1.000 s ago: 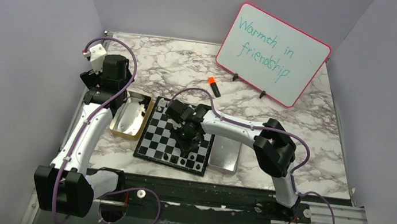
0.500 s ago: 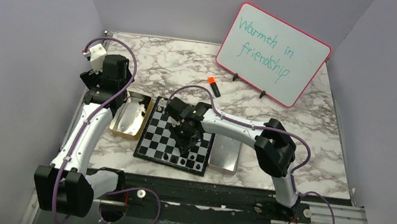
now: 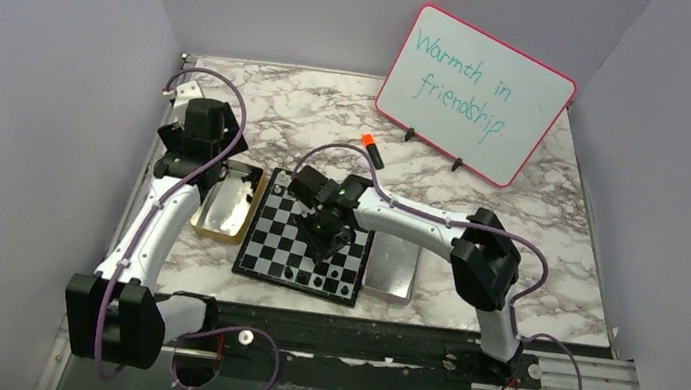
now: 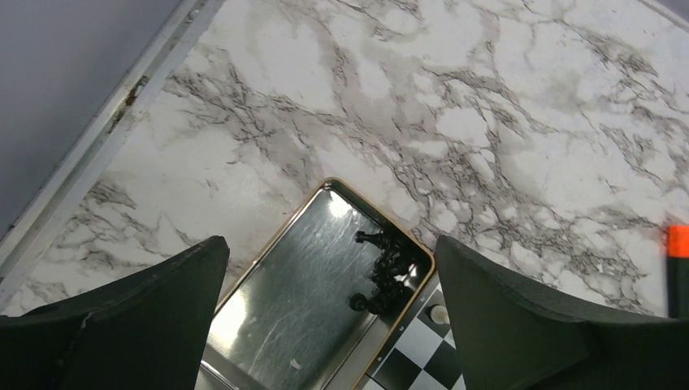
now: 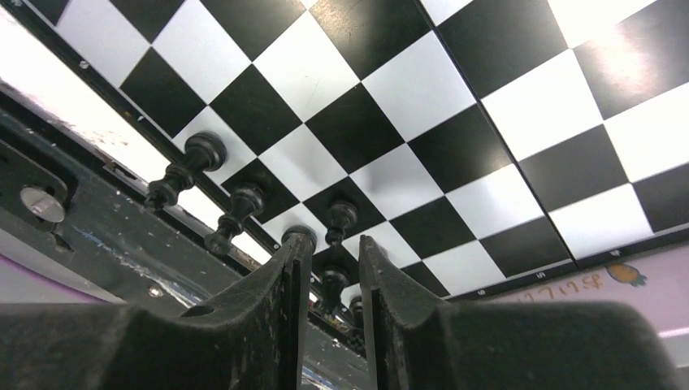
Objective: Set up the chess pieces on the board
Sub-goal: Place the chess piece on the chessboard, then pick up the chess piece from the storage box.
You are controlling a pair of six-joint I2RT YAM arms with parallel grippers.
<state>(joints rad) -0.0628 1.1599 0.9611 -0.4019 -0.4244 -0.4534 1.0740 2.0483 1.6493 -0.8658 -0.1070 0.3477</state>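
Marble-patterned grey-white surface [image 3: 538,231]: carries every item listed.
Pink-framed whiteboard [image 3: 476,93]: propped at the far right.
Small square black-and-silver chequered board [image 3: 275,241]: near centre, just beside an oblong gold tray [image 4: 301,292] on its left and a rectangular silver metal tray [image 3: 392,272] on its right.
Left gripper [image 4: 331,244]: above the gold tray's far end, fingers spread wide, holding nothing.
Right gripper [image 5: 331,240]: low over the board, fingers a narrow slit apart; nothing is gripped.
Tiny black chess pieces [image 5: 183,171]: a row along the board's near edge; a cluster [image 4: 386,272] in the gold tray's far corner.
Orange-capped marker [image 3: 373,150]: beyond the board.
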